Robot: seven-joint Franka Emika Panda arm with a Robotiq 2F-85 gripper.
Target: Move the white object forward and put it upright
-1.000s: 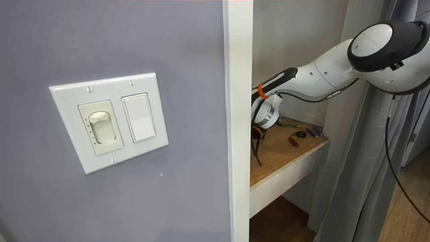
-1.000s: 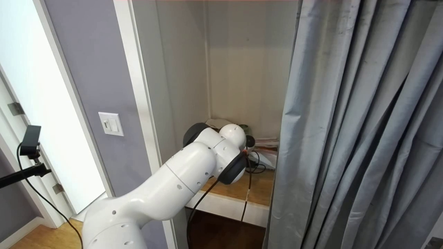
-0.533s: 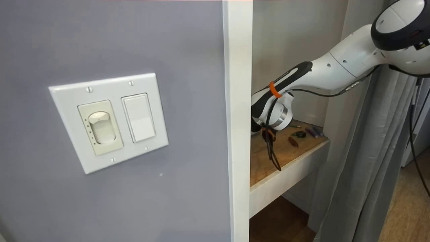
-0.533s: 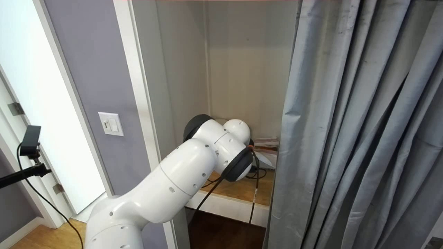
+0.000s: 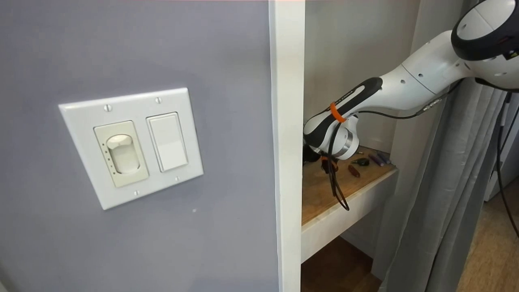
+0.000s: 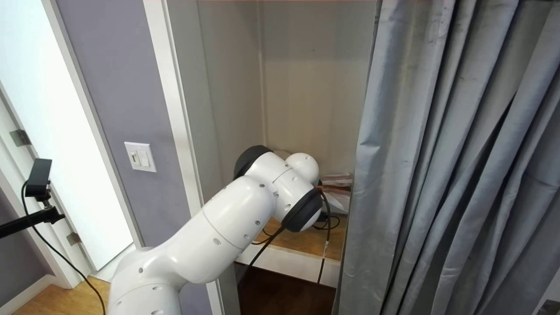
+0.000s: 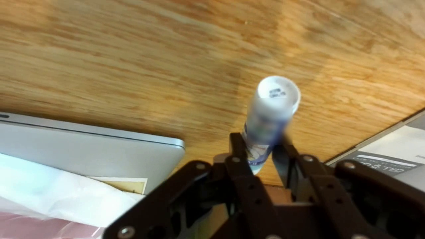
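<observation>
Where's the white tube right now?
The white tube is right of centre in the wrist view, gripped between the jaws, with the wooden surface behind it and a flat silver slab to its lower left.

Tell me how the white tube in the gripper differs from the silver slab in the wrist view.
Shape: the white tube is slim and round; the silver slab is flat and broad. Look: the tube has blue side markings and a printed end; the slab's visible top is plain. State: the gripper holds the tube; the slab lies outside the grip, partly hidden by a white sheet. Both have pale surfaces.
</observation>
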